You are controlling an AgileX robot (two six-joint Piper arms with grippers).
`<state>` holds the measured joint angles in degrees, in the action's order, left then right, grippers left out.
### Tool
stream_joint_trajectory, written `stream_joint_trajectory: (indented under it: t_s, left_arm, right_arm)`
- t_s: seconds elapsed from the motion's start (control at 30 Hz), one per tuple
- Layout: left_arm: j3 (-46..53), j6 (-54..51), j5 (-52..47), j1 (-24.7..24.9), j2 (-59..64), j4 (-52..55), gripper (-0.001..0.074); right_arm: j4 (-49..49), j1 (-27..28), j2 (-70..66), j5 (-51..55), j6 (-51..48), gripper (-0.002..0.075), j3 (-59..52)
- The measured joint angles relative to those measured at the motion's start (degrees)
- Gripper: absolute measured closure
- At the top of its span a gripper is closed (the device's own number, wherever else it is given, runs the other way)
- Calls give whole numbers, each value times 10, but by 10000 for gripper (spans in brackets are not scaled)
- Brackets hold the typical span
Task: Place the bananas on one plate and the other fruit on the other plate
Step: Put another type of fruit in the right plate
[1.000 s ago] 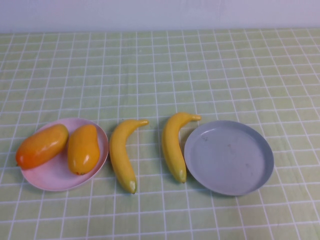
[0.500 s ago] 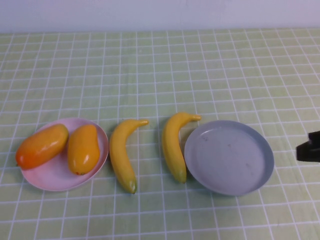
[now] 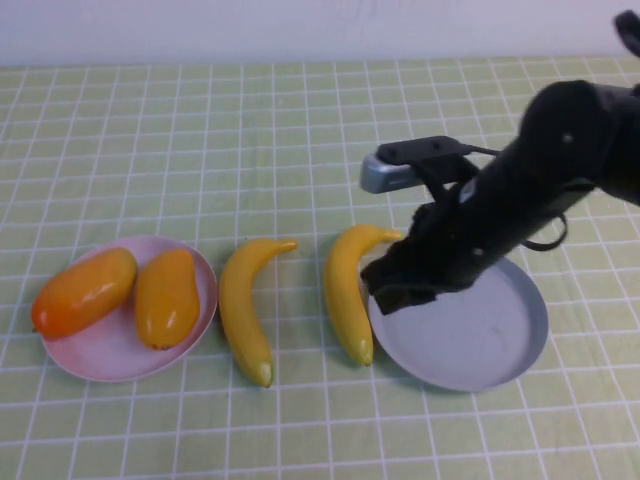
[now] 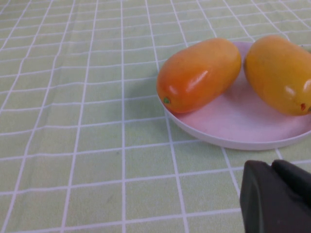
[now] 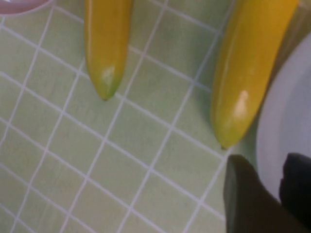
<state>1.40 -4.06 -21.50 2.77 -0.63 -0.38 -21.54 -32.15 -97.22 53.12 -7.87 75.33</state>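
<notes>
Two bananas lie on the cloth between the plates: the left banana [image 3: 243, 310] and the right banana [image 3: 345, 295], which touches the grey-blue plate's [image 3: 490, 345] left rim. Two orange fruits [image 3: 84, 291] [image 3: 166, 297] lie on the pink plate [image 3: 100, 355]. My right gripper [image 3: 395, 285] hangs over the grey plate's left edge, beside the right banana, slightly open and empty. The right wrist view shows both bananas [image 5: 106, 43] [image 5: 248, 73], the grey plate [image 5: 286, 111] and my right gripper [image 5: 278, 162]. My left gripper [image 4: 274, 165] is shut, low beside the pink plate [image 4: 233, 128] with its fruits [image 4: 199, 74] [image 4: 279, 73].
A green checked cloth [image 3: 300, 130] covers the table up to a pale wall at the back. The right arm [image 3: 560, 160] reaches in from the right, over the grey plate's far side. The left arm is out of the high view.
The right arm has swung in from the right edge to above the grey plate's left rim, next to the right banana. The fruit and plates have not moved.
</notes>
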Motion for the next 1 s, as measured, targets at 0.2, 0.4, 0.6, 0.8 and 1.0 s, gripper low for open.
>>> stream_joint_trajectory:
  t_s: [0.2,0.4,0.6,0.8,1.0]
  left_arm:
    - [0,0,0,0,0,0,736]
    - [0,0,0,0,0,0,736]
    - [0,0,0,0,0,0,736]
    - [0,0,0,0,0,0,736]
    - [0,0,0,0,0,0,736]
  right_arm:
    - [13,-22,-112,14,30,389,126]
    - [54,-22,-200,46,89,298,231]
    - [63,-22,-260,76,120,288,288]
    - [64,-22,-290,69,125,295,301]
    - [65,-25,-293,28,154,417,302]
